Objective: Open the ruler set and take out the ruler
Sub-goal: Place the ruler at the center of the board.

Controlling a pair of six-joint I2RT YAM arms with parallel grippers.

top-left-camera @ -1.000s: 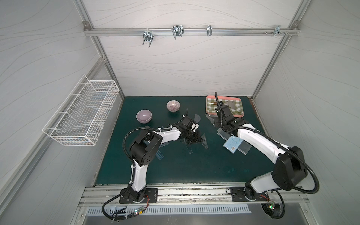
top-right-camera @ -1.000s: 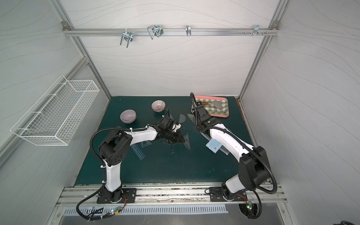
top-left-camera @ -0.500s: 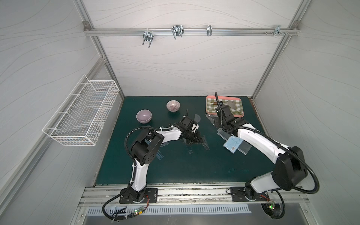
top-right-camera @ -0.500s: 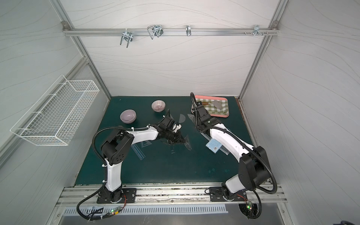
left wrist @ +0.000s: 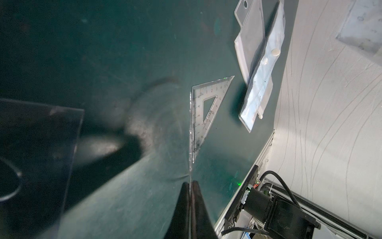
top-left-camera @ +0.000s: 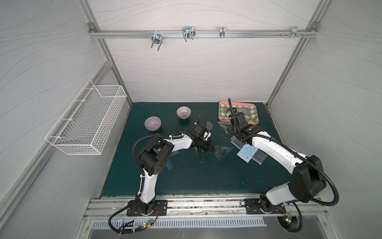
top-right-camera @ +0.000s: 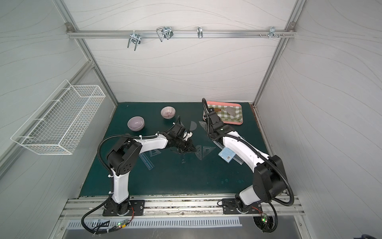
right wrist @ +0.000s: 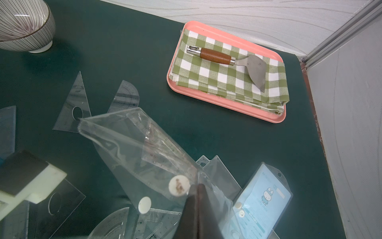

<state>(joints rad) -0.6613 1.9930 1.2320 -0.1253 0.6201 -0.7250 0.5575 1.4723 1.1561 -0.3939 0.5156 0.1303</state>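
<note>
Right claw [right wrist: 196, 186] was clamped on the clear ruler-set pouch [right wrist: 140, 144], raised off the worktop [right wrist: 227, 134]. Left claw [left wrist: 189, 185] was pinched shut on a clear plastic piece [left wrist: 177, 144].

The left arm [top-left-camera: 179, 143] and right arm [top-left-camera: 275, 152] wear glossy white shells between blocky black joint housings. A black ribbed cable [top-left-camera: 134, 148] loops off each; white zip ties cinch the left one. Black base plates [top-left-camera: 146, 209], low in both top views, carry visible screws. The left hand [left wrist: 189, 183] has dark, tapering fingers [left wrist: 179, 213].
</note>
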